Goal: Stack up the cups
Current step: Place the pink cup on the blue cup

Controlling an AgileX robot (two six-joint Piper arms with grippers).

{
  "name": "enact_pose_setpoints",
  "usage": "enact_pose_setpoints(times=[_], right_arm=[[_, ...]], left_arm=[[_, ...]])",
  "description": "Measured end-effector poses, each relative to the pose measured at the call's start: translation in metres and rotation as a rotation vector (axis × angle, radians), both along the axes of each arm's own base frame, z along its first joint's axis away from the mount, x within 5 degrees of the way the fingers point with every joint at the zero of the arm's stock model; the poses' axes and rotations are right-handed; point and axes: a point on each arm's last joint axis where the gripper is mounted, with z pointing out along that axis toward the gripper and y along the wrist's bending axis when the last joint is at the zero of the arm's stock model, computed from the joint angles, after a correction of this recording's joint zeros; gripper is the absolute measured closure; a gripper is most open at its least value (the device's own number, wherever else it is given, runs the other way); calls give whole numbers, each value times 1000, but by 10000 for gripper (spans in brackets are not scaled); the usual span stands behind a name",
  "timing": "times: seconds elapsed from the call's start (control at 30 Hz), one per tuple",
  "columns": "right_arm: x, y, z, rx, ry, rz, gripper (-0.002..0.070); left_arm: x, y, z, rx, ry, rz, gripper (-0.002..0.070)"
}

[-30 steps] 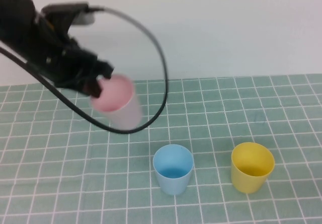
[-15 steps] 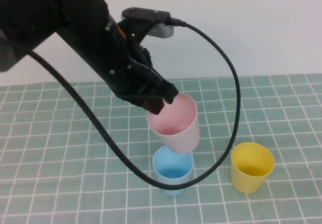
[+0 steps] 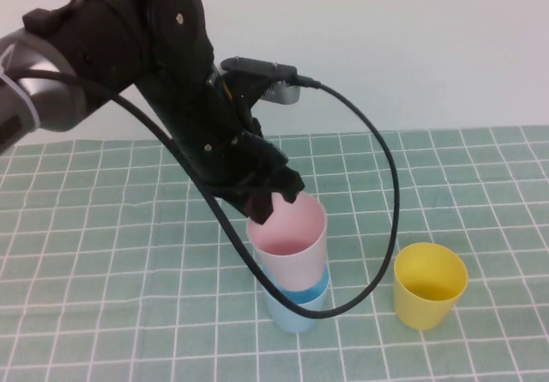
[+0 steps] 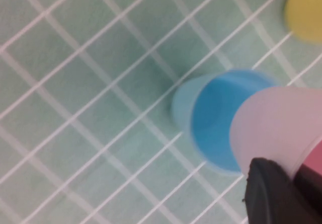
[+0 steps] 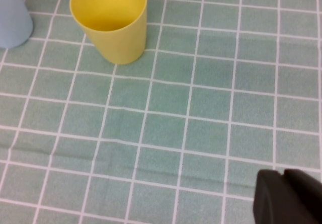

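The pale pink cup [image 3: 290, 238] is held tilted with its base just above the light blue cup [image 3: 296, 305], near the table's front middle. My left gripper [image 3: 273, 200] is shut on the pink cup's back rim. In the left wrist view the pink cup [image 4: 279, 128] overlaps the blue cup [image 4: 214, 118], one dark finger [image 4: 271, 194] pressing its wall. The yellow cup [image 3: 429, 284] stands upright to the right, apart from the others. My right gripper [image 5: 284, 196] hovers over bare mat, fingers together, with the yellow cup [image 5: 111, 20] some way off.
A green mat with a white grid [image 3: 103, 262] covers the table up to a white wall. The left arm's black cable [image 3: 390, 184] hangs in a loop across the front of the blue cup.
My left gripper carried the pink cup from the left rear to the right and down, and its base is now just over the blue cup. The yellow cup has not moved.
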Motion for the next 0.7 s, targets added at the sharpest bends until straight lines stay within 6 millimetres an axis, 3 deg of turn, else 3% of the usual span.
enact_pose_setpoints(times=[0.27, 0.47, 0.7], right_arm=[[0, 0, 0, 0, -1, 0, 638], [1, 0, 1, 0, -21, -7, 638], [2, 0, 1, 0, -23, -7, 638]], left_arm=[[6, 2, -11, 63, 8, 24, 662], [14, -2, -31, 95, 42, 23, 662], [17, -5, -34, 71, 40, 35, 662]])
